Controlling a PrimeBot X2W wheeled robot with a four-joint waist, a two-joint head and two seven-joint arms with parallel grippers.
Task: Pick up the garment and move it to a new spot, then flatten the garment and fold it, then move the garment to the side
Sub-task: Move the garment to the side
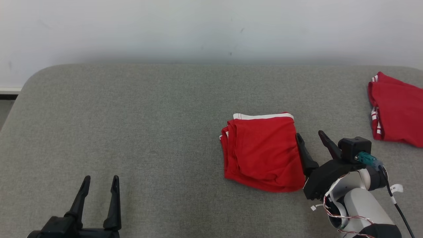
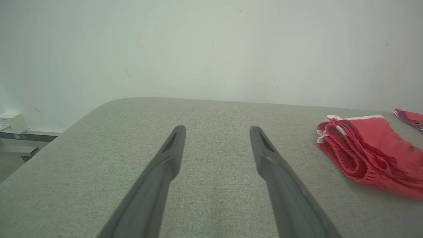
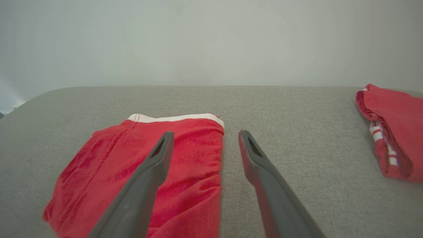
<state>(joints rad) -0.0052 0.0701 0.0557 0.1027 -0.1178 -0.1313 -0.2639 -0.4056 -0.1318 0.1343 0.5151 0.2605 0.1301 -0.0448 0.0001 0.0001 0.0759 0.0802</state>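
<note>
— Where is the garment sitting?

— I have the folded red garment at about four o'clock from the middle of my head view, lying on the grey padded surface. It's a roughly square stack of soft knit. The layers show along its nine o'clock edge, a white waistband runs across the twelve o'clock edge, and there's a rumpled fold at six o'clock.

— And the claws?

— My right gripper is at the garment's three o'clock side, its two long dark tapered fingers spread apart and holding nothing. On the right wrist view one finger lies over the red cloth and the other over bare weave. I can't tell whether the first actually touches the fabric. My left gripper is down at seven o'clock, well apart from the garment, fingers wide and empty over the surface.

— Anything else on there?

— A second red garment with white stripes at three o'clock, cut by the frame's edge. The surface is a coarse grey weave with rounded corners, set against a plain pale wall.
</note>
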